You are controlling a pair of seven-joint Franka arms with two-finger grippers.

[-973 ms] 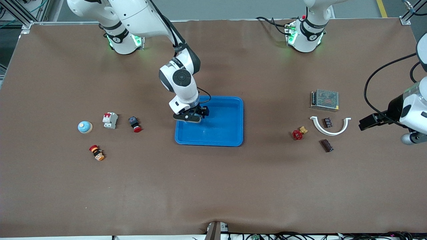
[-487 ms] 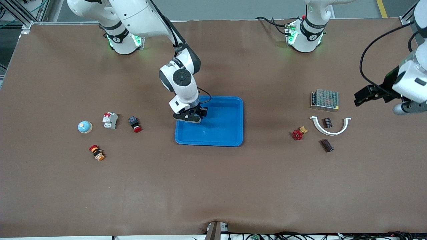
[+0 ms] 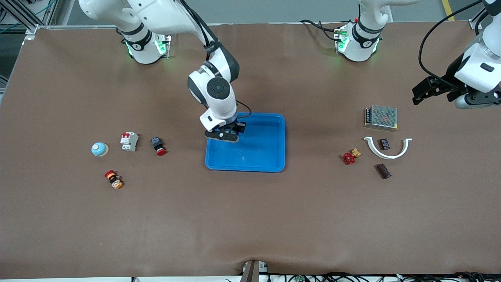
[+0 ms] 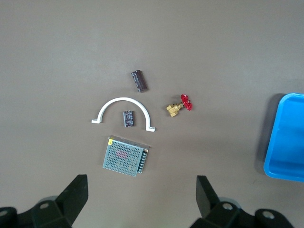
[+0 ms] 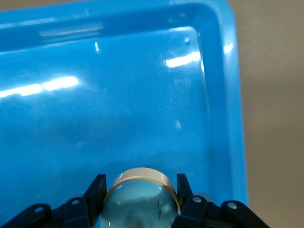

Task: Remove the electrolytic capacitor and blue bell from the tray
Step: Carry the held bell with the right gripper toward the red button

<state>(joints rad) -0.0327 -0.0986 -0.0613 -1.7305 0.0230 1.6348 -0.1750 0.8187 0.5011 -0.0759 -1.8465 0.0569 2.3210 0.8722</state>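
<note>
A pale blue bell [image 5: 140, 205] with a tan base sits between the fingers of my right gripper [image 5: 140, 190], which is shut on it low over the blue tray [image 5: 142, 95]. From the front, the right gripper [image 3: 224, 135] is over the tray [image 3: 270, 156] corner toward the right arm's base. A second pale blue bell [image 3: 100, 149] rests on the table toward the right arm's end. The capacitor [image 3: 383, 171], a dark brown cylinder [image 4: 139, 80], lies on the table toward the left arm's end. My left gripper [image 3: 420, 93] hangs open and empty [image 4: 142, 190] high above the table near the power supply.
A white breaker [image 3: 129, 141], a red push button [image 3: 158, 146] and a red-capped switch [image 3: 113, 179] lie near the second bell. A mesh power supply [image 3: 381, 116], a white arc piece [image 3: 387, 152] around a small dark part [image 3: 384, 143], and a red-handled valve [image 3: 349, 157] lie near the capacitor.
The left arm has swung from beside the white arc piece toward the arms' bases. The right wrist has risen and turned slightly over the tray corner.
</note>
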